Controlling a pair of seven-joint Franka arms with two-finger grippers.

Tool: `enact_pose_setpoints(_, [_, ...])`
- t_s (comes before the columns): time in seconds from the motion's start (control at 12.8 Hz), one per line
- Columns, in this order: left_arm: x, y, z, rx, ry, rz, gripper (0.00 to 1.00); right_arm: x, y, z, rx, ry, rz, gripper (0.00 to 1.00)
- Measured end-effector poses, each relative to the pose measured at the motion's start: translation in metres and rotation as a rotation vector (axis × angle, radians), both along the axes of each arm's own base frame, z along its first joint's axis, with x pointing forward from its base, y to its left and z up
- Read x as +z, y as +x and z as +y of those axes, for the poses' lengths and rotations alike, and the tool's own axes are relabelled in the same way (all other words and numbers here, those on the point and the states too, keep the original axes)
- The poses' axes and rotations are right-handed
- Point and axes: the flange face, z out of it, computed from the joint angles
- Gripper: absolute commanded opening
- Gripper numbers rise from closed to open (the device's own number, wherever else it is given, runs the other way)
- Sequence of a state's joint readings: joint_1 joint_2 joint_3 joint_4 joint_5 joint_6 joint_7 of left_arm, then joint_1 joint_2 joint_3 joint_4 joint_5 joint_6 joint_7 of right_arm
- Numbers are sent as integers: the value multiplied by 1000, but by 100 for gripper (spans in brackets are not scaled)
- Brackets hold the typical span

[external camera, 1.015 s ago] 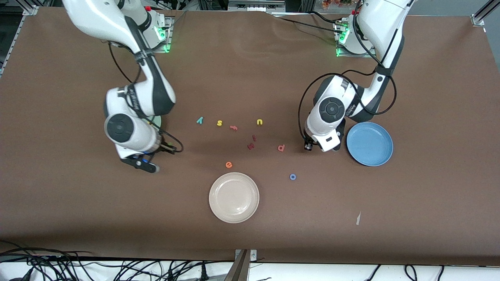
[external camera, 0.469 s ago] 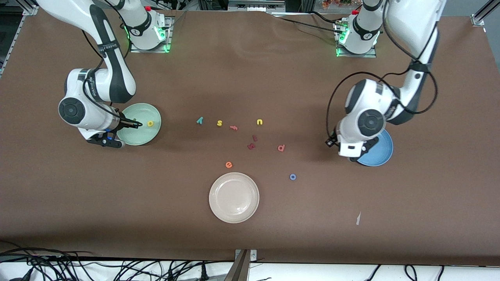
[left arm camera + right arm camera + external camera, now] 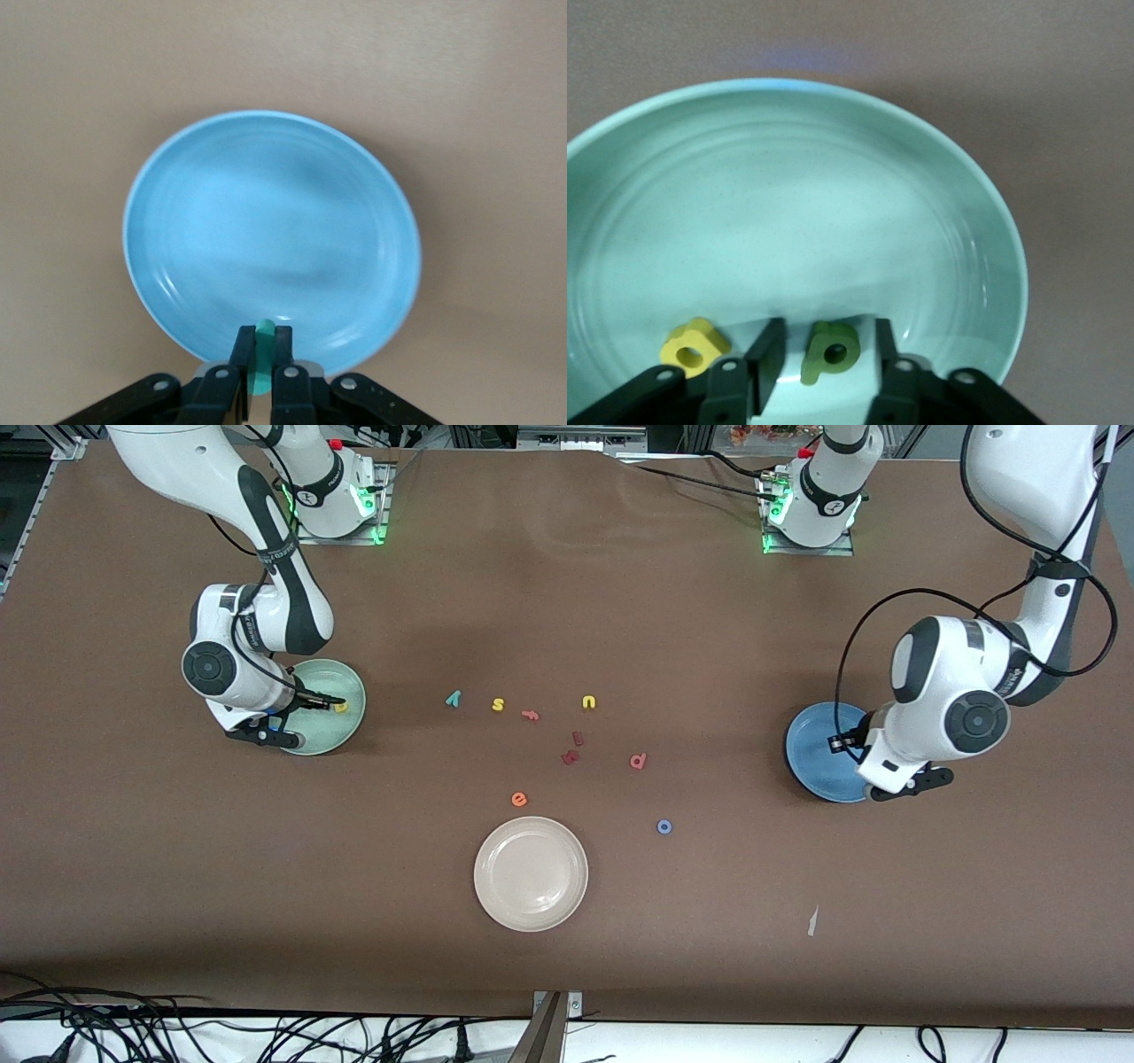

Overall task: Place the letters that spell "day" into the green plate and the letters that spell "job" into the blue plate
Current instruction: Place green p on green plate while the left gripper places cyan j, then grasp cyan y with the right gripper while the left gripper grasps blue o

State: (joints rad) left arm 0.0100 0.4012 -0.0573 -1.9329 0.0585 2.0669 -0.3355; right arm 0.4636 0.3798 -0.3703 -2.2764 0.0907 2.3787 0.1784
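In the right wrist view my right gripper (image 3: 828,326) stands open low over the green plate (image 3: 788,195). A dark green round-bowled letter (image 3: 833,354) lies between its fingers and touches neither. A yellow round-bowled letter (image 3: 695,345) lies beside it in the plate. My left gripper (image 3: 263,332) is shut on the teal "j" (image 3: 263,354) over the rim of the blue plate (image 3: 266,221). On the table lie the teal "y" (image 3: 453,699), the coral "b" (image 3: 637,761) and the blue "o" (image 3: 664,826).
A yellow "s" (image 3: 498,705), a salmon "f" (image 3: 530,715), a yellow "u" (image 3: 588,702), two dark red letters (image 3: 569,757) and an orange "e" (image 3: 519,799) lie mid-table. A cream plate (image 3: 530,873) sits nearer the front camera. A paper scrap (image 3: 812,921) lies beyond the "o".
My right gripper moved over the green plate and opened, letting go of the dark green letter. My left arm swung toward its own end of the table, carrying the teal "j" over the blue plate.
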Motion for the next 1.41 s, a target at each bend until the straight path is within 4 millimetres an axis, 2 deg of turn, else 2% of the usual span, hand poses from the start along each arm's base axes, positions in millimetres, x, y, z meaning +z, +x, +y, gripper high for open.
enact_pose_setpoints(0.08, [-9, -1, 7, -5, -7, -19, 61, 6, 1, 7, 10, 9, 4, 100])
enact_pose_setpoints(0.16, [-22, -3, 10, -6, -11, -27, 100, 19, 5, 23, 27, 24, 14, 100])
enact_pose_setpoints(0.31, [-37, -3, 8, 0, -17, -25, 100, 59, 19, 71, 4, 42, 19, 100])
enact_pose_setpoints(0.47, [-22, 8, 0, 53, -44, -43, 100, 91, 25, 133, -99, 38, -20, 100])
enact_pose_setpoints(0.62, [5, 20, -20, 90, -55, -50, 100, 97, 14, 192, -218, 36, -70, 100])
enact_pose_setpoints(0.78, [21, 27, -62, 142, -42, -74, 100, 81, 2, 235, -297, 59, -127, 99])
enact_pose_setpoints(0.94, [26, 28, -115, 192, -24, -92, 100, 48, -10, 250, -309, 88, -166, 86])
enact_pose_setpoints(1.02, [28, 28, -145, 207, -20, -102, 100, 31, -17, 252, -308, 91, -170, 72])
enact_pose_setpoints(1.09, [28, 29, -171, 212, -19, -112, 100, 20, -22, 254, -304, 89, -168, 62])
enact_pose_setpoints(1.25, [25, 29, -217, 224, -17, -125, 100, 8, -29, 259, -296, 88, -168, 45])
enact_pose_setpoints(1.41, [10, 29, -252, 245, -11, -122, 100, 3, -31, 261, -294, 88, -168, 36])
